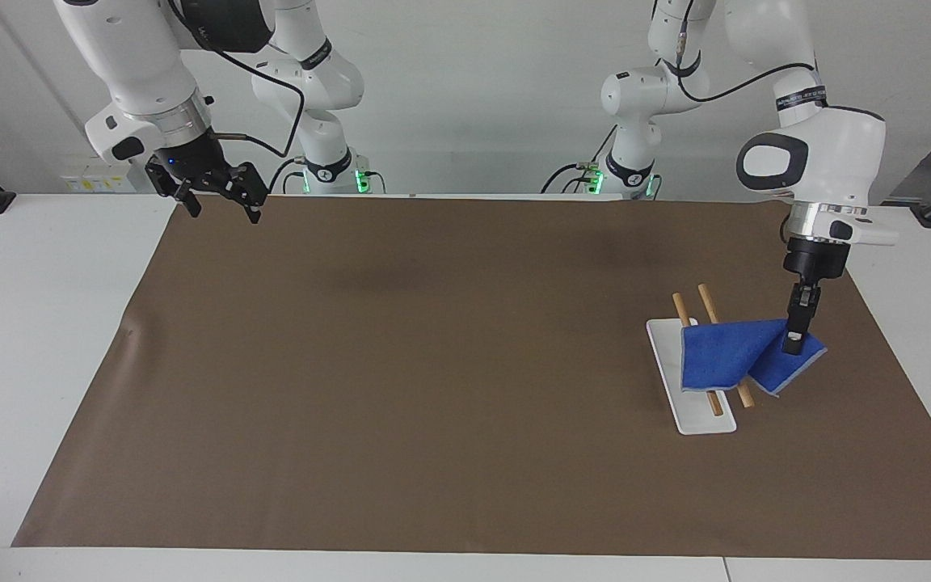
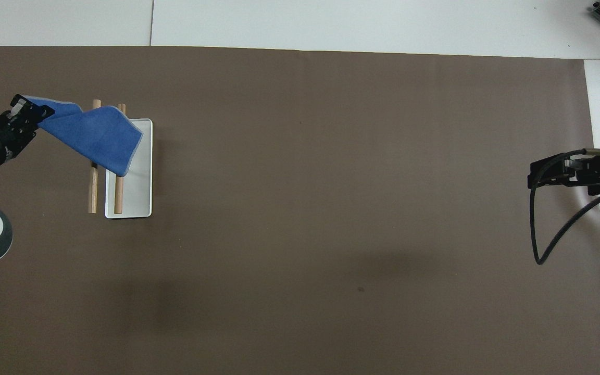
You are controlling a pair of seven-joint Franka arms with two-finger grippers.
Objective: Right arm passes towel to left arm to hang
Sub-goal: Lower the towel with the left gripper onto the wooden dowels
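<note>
The bright-blue towel lies draped over the two wooden rods of a small rack with a white base, toward the left arm's end of the table. My left gripper is shut on the towel's corner and holds it up beside the rack, off the rods toward the table's end. My right gripper hangs open and holds nothing, in the air over the middle of the mat's edge at the right arm's end.
A brown mat covers most of the white table. A black cable loops from the right wrist.
</note>
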